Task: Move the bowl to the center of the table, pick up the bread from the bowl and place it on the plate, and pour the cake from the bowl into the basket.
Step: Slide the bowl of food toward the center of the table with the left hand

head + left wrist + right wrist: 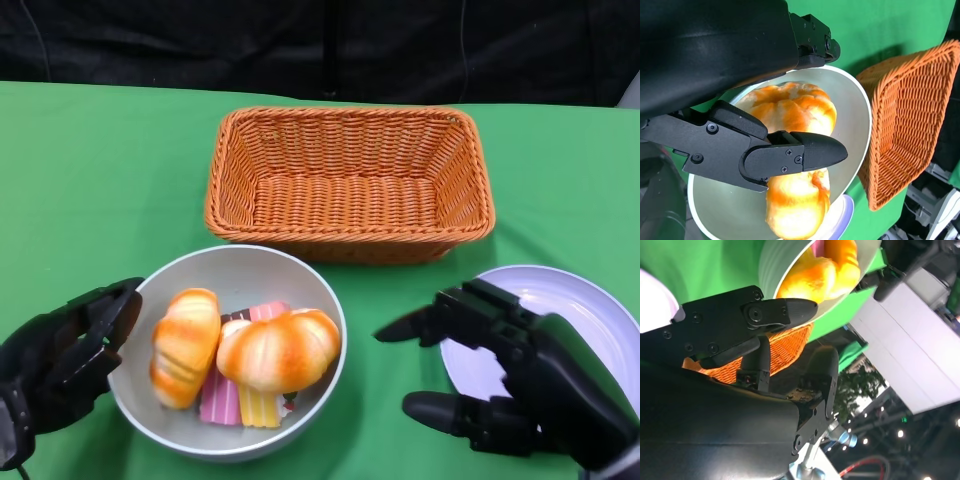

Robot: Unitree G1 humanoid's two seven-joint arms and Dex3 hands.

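From the head camera, the bowl (228, 350) sits near the table's front, just before the basket (349, 183), with the plate (560, 325) to its right. In it lie two breads: a long one (184, 345) on the left, long axis running front to back, and a round one (279, 349) over the cake (243, 400). The left hand (62, 362) touches the bowl's left rim, fingers wide open; the right hand (510, 372) hangs apart over the plate's edge, fingers spread, empty. The right wrist view puts the bread (822, 270) beyond its fingers (785, 311), untouched. The left wrist view shows its fingers (805, 152) at the bowl (852, 120) rim; they do not clamp it. The round bread seems nearer the right hand.
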